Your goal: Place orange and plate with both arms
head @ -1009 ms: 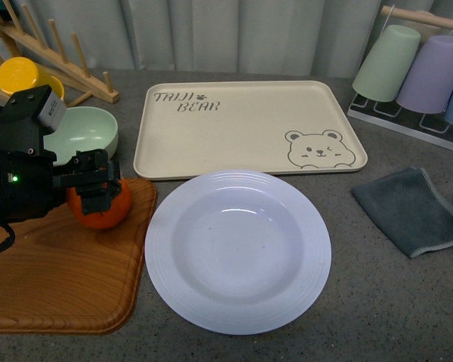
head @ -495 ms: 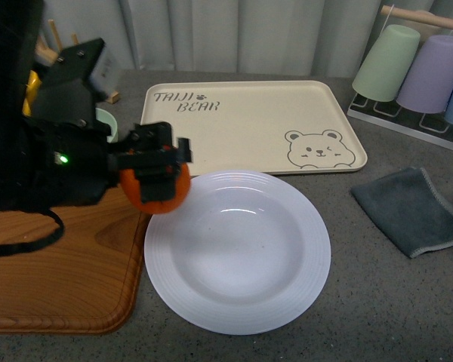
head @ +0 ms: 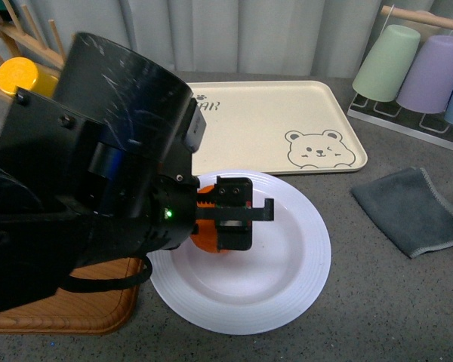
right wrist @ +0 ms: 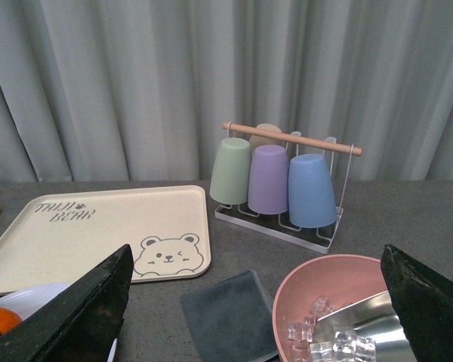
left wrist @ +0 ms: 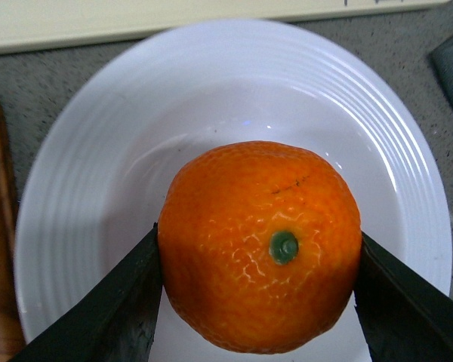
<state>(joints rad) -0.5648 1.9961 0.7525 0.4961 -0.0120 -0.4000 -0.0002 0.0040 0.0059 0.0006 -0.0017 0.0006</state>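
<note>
The orange (left wrist: 260, 245), green stem dot facing the camera, is clamped between the black fingers of my left gripper (left wrist: 258, 240). It hangs over the hollow of the white ridged plate (left wrist: 98, 173); whether it touches the plate I cannot tell. In the front view my left gripper (head: 234, 215) reaches over the plate (head: 302, 264) from the left and covers most of the orange (head: 202, 240). My right gripper (right wrist: 257, 302) shows clearly only in its own wrist view. It is open and empty, off to the right of the plate (right wrist: 30, 296).
A beige bear tray (head: 287, 113) lies behind the plate. A grey cloth (head: 411, 211) and a rack of cups (head: 423, 72) are to the right. A wooden board (head: 60, 302) lies left. A pink bowl (right wrist: 287, 294) holding ice sits under the right gripper.
My left arm carried the orange rightward until it was over the middle of the plate. The plate has not moved.
</note>
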